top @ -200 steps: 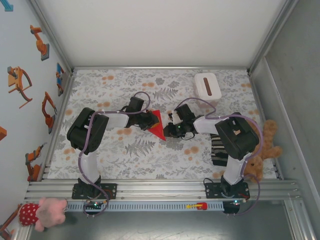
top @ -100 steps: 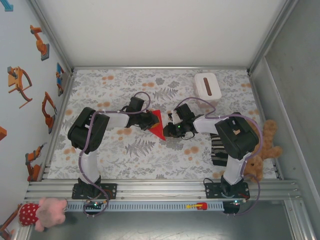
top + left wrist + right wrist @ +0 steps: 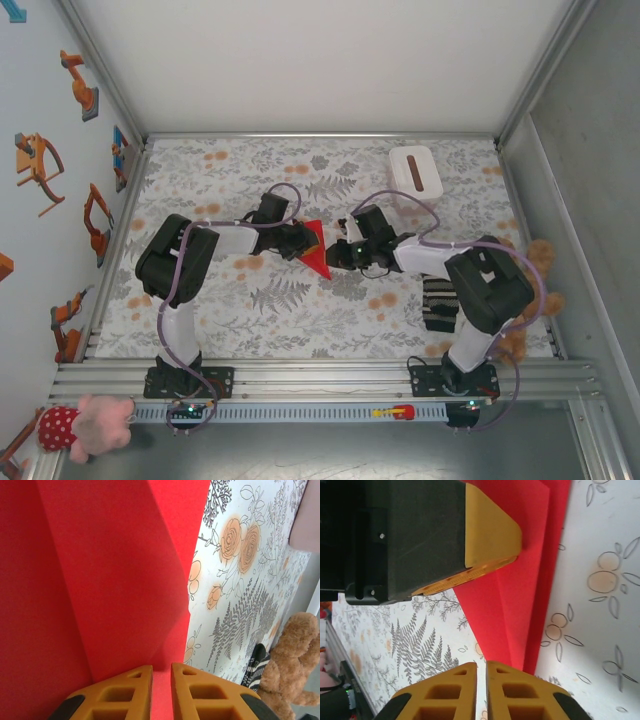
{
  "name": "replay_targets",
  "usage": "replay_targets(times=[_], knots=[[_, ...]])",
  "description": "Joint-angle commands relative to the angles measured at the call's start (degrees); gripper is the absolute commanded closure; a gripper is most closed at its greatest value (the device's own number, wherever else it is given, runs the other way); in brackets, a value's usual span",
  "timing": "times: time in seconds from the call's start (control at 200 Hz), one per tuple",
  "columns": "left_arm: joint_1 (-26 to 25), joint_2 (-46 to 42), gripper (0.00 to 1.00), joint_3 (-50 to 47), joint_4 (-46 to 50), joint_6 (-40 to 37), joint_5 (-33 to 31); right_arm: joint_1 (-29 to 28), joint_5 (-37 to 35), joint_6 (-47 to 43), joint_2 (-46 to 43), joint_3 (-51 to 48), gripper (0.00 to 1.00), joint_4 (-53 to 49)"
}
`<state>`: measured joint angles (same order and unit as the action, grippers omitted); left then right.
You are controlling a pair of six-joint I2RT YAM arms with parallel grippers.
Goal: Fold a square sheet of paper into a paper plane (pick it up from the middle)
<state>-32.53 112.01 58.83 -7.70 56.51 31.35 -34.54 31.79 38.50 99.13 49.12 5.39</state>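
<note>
Grippers both nearly shut, I noted: left gripper (image 3: 161, 669) pressed down on thin bright red creased paper sheet (image 3: 100, 580), right gripper (image 3: 481, 666) beside its tip on floral counter (image 3: 240, 605).

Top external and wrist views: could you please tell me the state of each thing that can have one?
sheet of paper: folded and creased into a pointed shape, lying flat.
left gripper: nearly shut, fingers down on the paper.
right gripper: nearly shut, at the paper's pointed end.
white box: lying flat, dark slot facing up.
</note>
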Motion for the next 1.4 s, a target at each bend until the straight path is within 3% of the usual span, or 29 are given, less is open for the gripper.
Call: replay_targets(times=[0.0,0.941,1.397], knots=[[0.4,0.5,0.82,0.8,1.1,-0.9,1.1,-0.3,5.1,2.7,3.1,0.9,0.91,4.5],[0.3,1.0,0.82,1.2,1.0,-0.7,1.5,-0.3,6.7,2.6,9.1,0.9,0.92,4.2],[0.6,1.8,0.82,2.2,2.7,-1.3,1.1,-0.3,2.3,0.2,9.4,1.2,0.93,-3.0]])
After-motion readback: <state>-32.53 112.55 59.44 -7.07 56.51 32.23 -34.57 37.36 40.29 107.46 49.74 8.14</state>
